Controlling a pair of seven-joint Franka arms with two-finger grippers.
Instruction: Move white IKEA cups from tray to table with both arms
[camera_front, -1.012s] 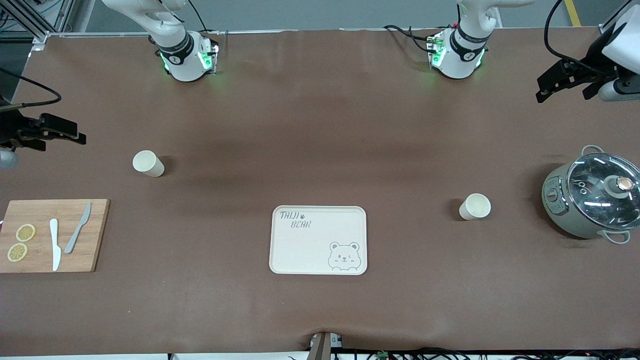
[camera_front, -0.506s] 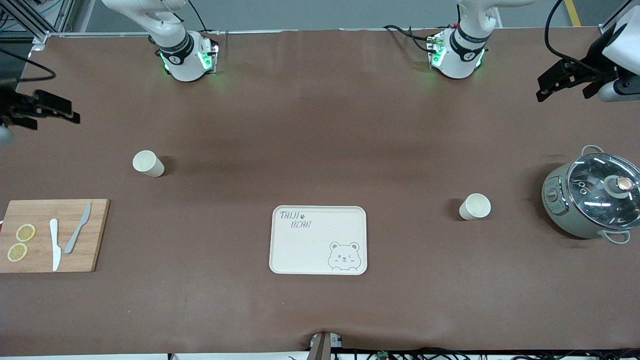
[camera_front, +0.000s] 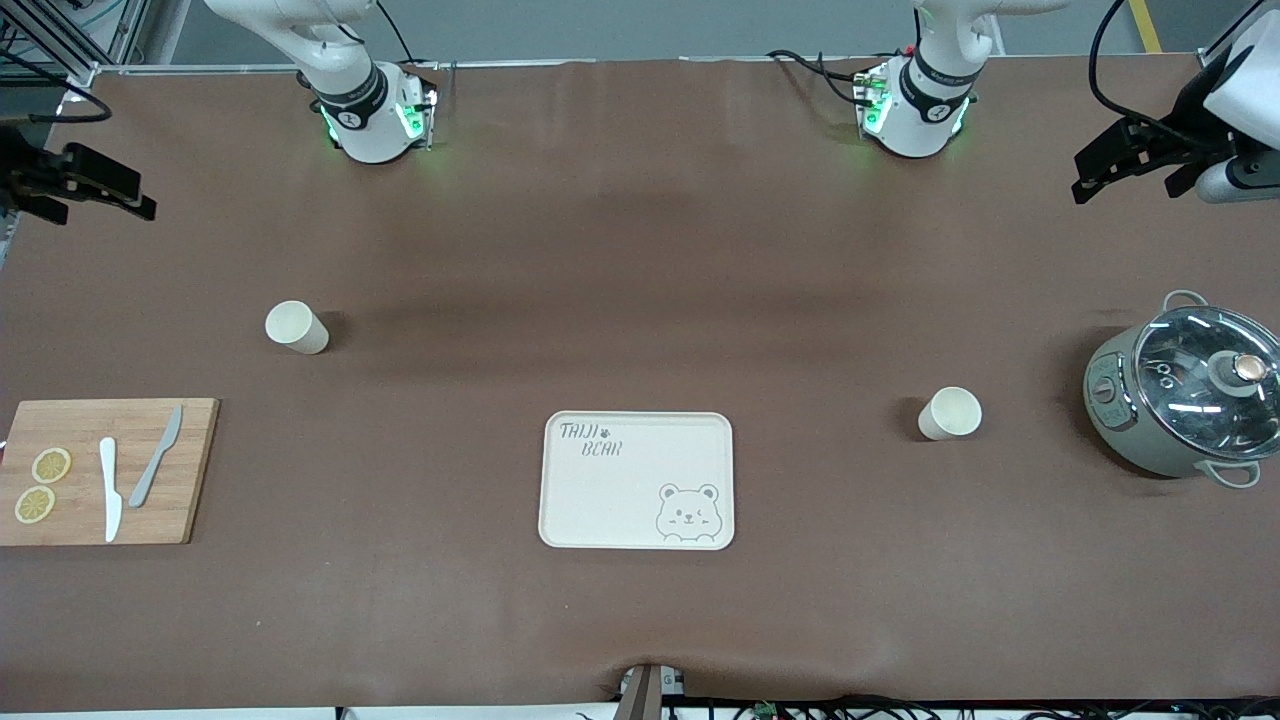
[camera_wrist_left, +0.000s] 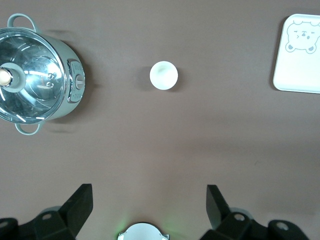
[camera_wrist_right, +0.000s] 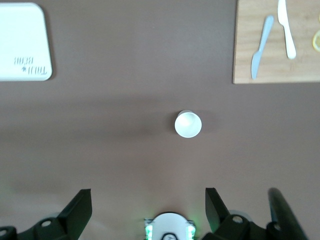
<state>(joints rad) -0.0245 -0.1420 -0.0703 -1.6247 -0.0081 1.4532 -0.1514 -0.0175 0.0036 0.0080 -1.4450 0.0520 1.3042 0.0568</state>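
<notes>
Two white IKEA cups stand upright on the brown table. One cup (camera_front: 296, 327) is toward the right arm's end and shows in the right wrist view (camera_wrist_right: 188, 124). The other cup (camera_front: 950, 413) is toward the left arm's end and shows in the left wrist view (camera_wrist_left: 163, 75). My right gripper (camera_front: 100, 200) is open and empty, high over the table's edge at its own end, apart from its cup; it also shows in the right wrist view (camera_wrist_right: 148, 197). My left gripper (camera_front: 1125, 188) is open and empty, high over its own end; it also shows in the left wrist view (camera_wrist_left: 149, 195).
A cream bear tray (camera_front: 637, 480) lies mid-table, nearer the front camera than both cups. A wooden cutting board (camera_front: 190, 470) with two knives and lemon slices lies at the right arm's end. A grey-green pot (camera_front: 1120, 420) with a glass lid stands at the left arm's end.
My right gripper has moved toward the robots' side of the table, still open. The left gripper and both cups have stayed put.
</notes>
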